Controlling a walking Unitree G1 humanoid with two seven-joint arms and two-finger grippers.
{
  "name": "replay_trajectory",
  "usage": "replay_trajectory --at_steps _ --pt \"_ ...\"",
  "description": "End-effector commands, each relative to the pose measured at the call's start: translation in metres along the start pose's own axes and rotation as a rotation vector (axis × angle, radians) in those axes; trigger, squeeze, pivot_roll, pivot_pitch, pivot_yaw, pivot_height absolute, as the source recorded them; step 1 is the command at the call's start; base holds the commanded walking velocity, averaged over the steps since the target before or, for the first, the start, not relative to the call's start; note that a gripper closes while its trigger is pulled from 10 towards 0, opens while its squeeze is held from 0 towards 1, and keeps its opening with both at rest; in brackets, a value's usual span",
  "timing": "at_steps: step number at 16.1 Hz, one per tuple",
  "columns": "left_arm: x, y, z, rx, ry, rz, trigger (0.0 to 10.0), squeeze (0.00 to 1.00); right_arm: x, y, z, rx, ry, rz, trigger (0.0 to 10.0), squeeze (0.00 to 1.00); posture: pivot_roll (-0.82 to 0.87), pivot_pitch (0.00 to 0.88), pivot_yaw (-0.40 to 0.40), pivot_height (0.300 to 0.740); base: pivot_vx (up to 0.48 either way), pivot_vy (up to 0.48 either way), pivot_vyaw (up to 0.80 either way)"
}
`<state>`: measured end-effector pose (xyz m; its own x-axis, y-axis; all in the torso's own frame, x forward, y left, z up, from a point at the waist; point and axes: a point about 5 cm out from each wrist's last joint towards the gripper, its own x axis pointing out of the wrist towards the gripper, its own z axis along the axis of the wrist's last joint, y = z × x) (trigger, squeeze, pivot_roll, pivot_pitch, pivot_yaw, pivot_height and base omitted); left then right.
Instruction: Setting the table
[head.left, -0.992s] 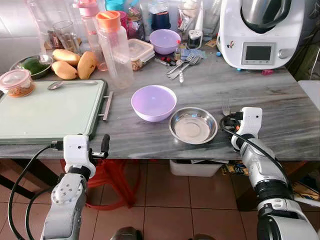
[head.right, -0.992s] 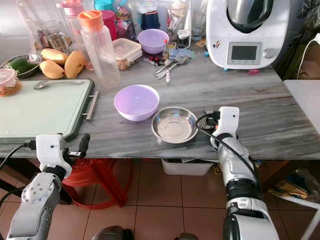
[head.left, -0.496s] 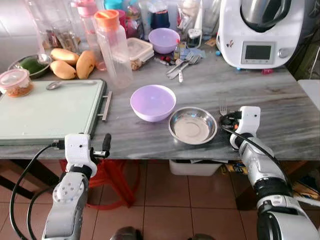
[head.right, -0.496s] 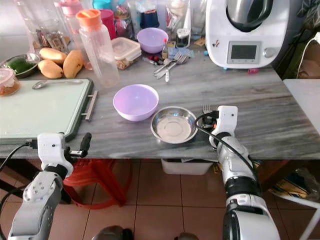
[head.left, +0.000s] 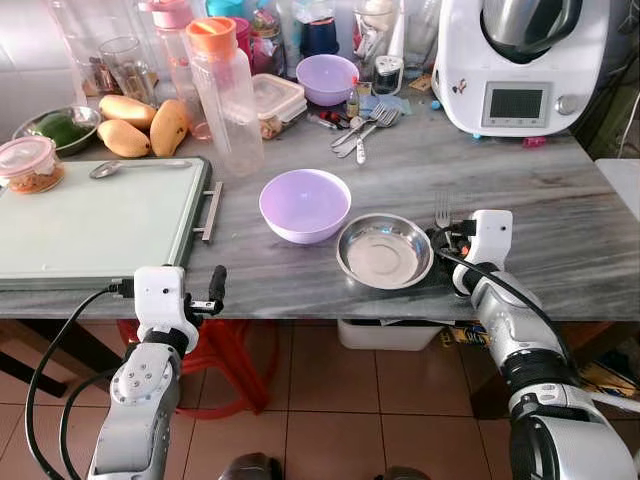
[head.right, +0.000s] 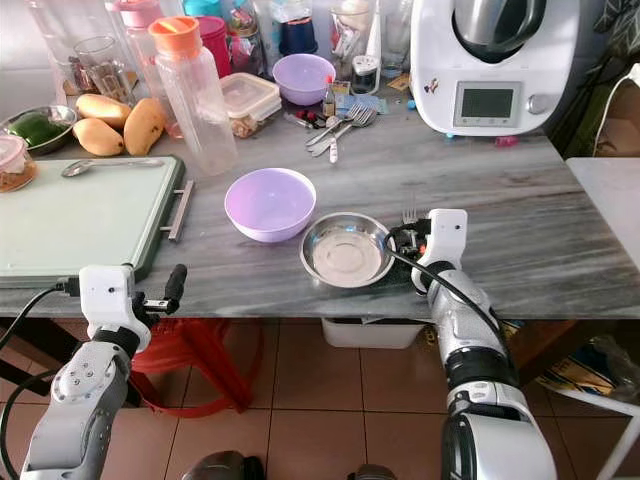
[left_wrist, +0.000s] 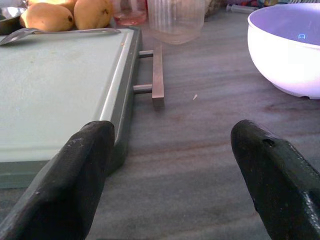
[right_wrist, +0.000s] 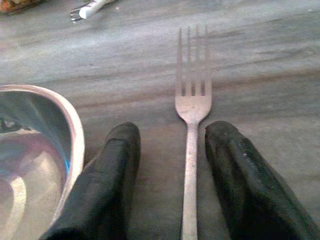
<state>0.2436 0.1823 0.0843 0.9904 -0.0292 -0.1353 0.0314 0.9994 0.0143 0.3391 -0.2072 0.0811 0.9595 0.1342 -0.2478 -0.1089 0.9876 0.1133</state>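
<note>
Right gripper (right_wrist: 172, 200) straddles the fork (right_wrist: 192, 100) handle, its 2 fingers narrowly apart, not clamped — thin, stiff, slick steel lying flat, so pinch mid-handle.

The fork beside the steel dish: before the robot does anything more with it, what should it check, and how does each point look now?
1. Fork lies between the right gripper fingers: ok.
2. Fingers apart, not pinching the handle: ok.
3. Fork flat on the table: ok.
4. Fork apart from the steel dish: ok.
5. Left gripper open, away from the purple bowl: ok.
6. Fork straight beside the dish: cannot tell.
</note>
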Motion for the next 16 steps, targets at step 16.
replay_trajectory --at_steps 16 --pt "0.005 -0.004 0.002 -0.007 -0.014 -0.002 10.0 0.00 -0.026 0.000 0.014 -0.105 -0.184 -0.023 10.0 1.00 -0.01 0.000 0.046 0.740 0.000 0.000 0.00"
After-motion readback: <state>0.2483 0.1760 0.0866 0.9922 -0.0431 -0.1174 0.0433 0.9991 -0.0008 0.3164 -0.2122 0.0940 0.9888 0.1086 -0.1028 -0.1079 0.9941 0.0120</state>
